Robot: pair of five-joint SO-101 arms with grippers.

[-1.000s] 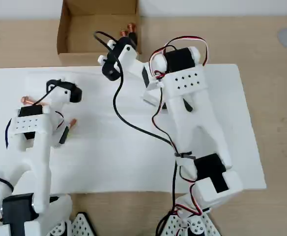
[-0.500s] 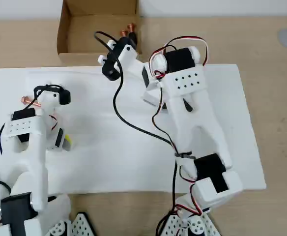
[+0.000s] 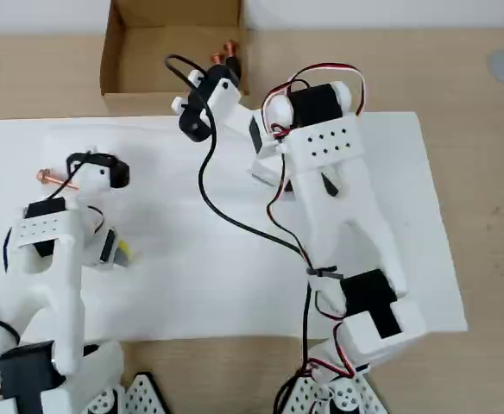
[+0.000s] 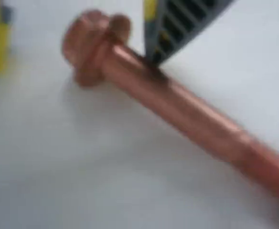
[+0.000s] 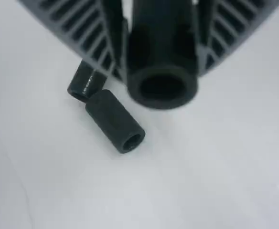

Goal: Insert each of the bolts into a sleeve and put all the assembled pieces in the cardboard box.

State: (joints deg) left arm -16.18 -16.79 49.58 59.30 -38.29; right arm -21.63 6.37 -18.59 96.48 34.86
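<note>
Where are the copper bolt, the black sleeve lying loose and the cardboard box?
Copper-coloured metal bolt (image 4: 177, 109): left wrist view, middle of its shaft.
Loose black tubular sleeve (image 5: 112, 119): right wrist view, its side wall.
Brown cardboard box (image 3: 110, 52): high view, a side wall.

A white sheet lies on the table. The cardboard box sits behind the sheet, toward the left. A bolt lies on the sheet's left side. The right hand holds a sleeve above the sheet. A second sleeve lies on the sheet just beside it.
</note>
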